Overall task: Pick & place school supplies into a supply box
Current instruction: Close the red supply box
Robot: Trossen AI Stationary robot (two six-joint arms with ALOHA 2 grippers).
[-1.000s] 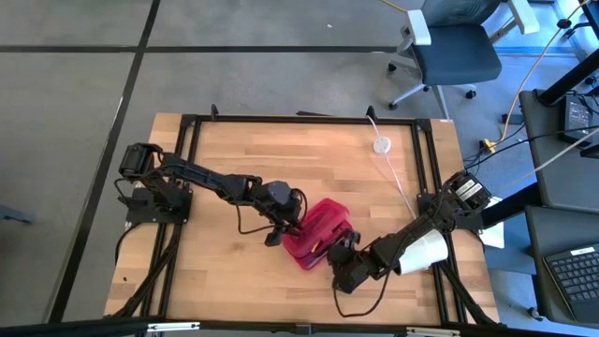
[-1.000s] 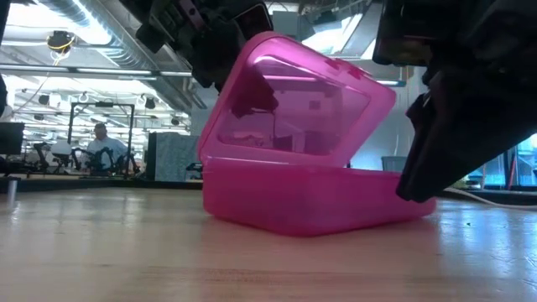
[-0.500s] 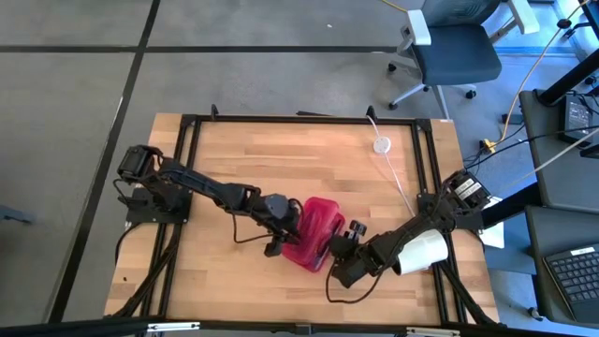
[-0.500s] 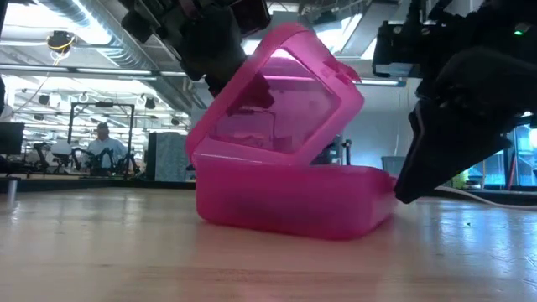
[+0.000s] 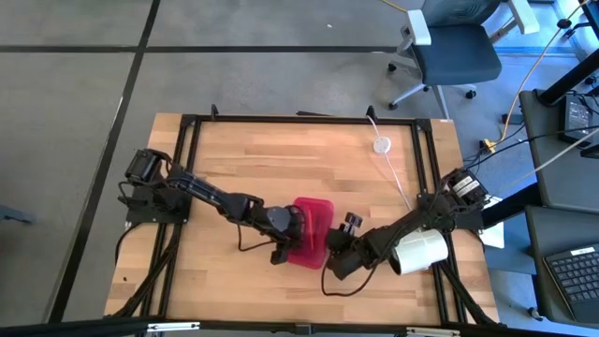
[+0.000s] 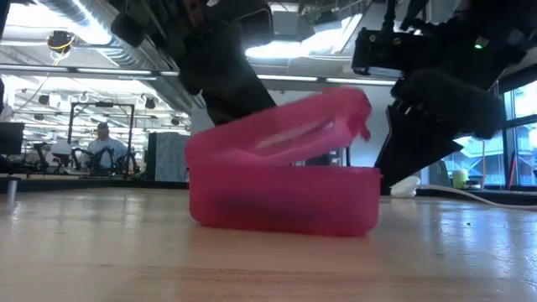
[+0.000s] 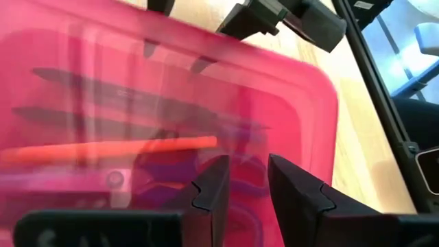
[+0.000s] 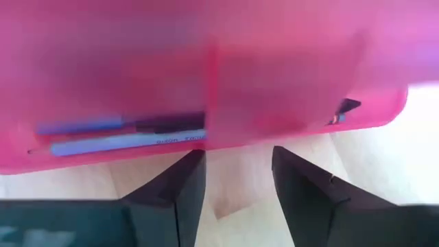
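The supply box [image 5: 314, 227] is red translucent plastic and stands on the table's middle. Its lid [image 6: 285, 126] lies almost down, with the latch side [image 6: 362, 117] still a little raised. Through the lid I see school supplies inside: an orange pencil [image 7: 110, 151] and dark pens [image 7: 103, 86]. Blue pens [image 8: 123, 134] show through the wall. My left gripper [image 5: 285, 239] is over the lid's left side, its fingers a little apart. My right gripper [image 5: 337, 255] stands open at about the middle of the box's right long side. My left gripper [image 7: 247, 185] has its fingertips [image 7: 212, 182] on the lid's top face [image 7: 240, 147], near the lid's left long side. It comes slanting down from the table's left, with nothing between the fingers. My right gripper [image 8: 236, 165] has its tips just before the box's wall [image 8: 226, 130]; whether they touch it, I cannot tell.
A big white roll [image 5: 419, 251] lies beside the right arm at the near right. A small white disc [image 5: 381, 145] with a cable lies at the far right. A black frame [image 5: 281, 119] runs round the tabletop. A person [image 6: 102, 143] sits far off in the room.
My left gripper has gone toward the table's near edge and down, and the lid under it has swung from nearly upright to almost shut. The box has turned on the table and slid a little toward the left. My right gripper has gone a little toward the box.
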